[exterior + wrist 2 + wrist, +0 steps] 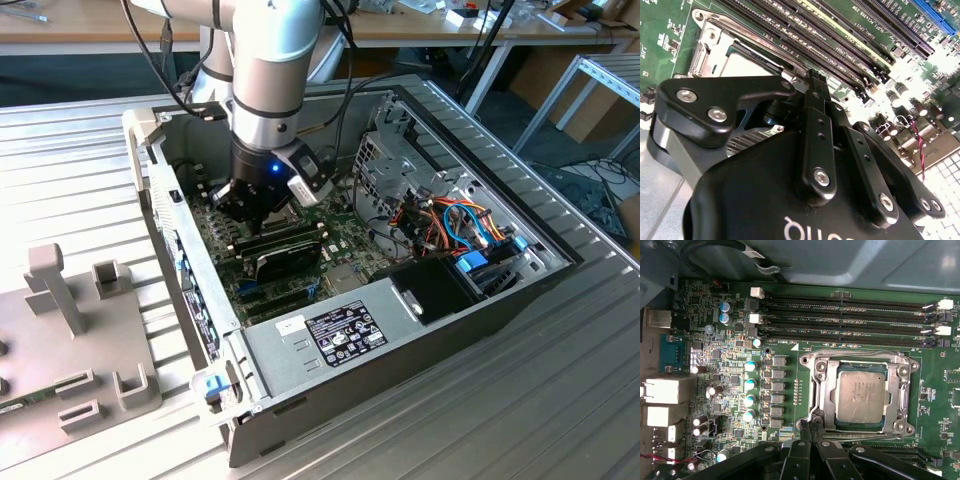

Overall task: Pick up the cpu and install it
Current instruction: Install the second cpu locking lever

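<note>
In the exterior view the arm reaches down into an open computer case, and the gripper hangs low over the green motherboard. In the first wrist view the gripper has its two black fingers pressed together, tips meeting with nothing between them, right at the edge of the socket. The cpu lies flat in that socket, silver-grey top up, just beyond the fingertips and not touched by them; whether it is fully seated cannot be told. The socket's metal frame surrounds the chip, so its nearest bar lies between the tips and the cpu. On the far side of the socket run the long black memory slots; off to one side of the tips stand rows of small capacitors and, further out, silver ports. In the second wrist view the gripper hides most of the socket. In the exterior view a grey power supply lies nearer the camera than the gripper, and a drive cage with bundled cables stands toward the exterior view's right.
</note>
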Action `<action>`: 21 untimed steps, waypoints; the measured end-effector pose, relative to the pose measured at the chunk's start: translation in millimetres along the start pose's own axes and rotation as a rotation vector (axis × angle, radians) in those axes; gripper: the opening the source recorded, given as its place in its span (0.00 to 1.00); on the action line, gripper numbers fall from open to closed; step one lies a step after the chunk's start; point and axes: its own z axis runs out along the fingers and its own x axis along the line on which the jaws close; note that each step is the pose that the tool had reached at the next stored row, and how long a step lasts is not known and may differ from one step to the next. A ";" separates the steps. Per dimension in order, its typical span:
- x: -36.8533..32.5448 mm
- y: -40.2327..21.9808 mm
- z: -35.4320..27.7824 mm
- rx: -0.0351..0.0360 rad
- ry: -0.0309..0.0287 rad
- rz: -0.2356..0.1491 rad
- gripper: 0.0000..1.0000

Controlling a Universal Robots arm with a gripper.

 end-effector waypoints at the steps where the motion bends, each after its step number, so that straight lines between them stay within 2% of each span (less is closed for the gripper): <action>1: 0.9 0.0 2.4 0.0003 0.0001 0.000 0.11; 21: 3.7 0.2 3.4 0.0000 0.0000 0.000 0.11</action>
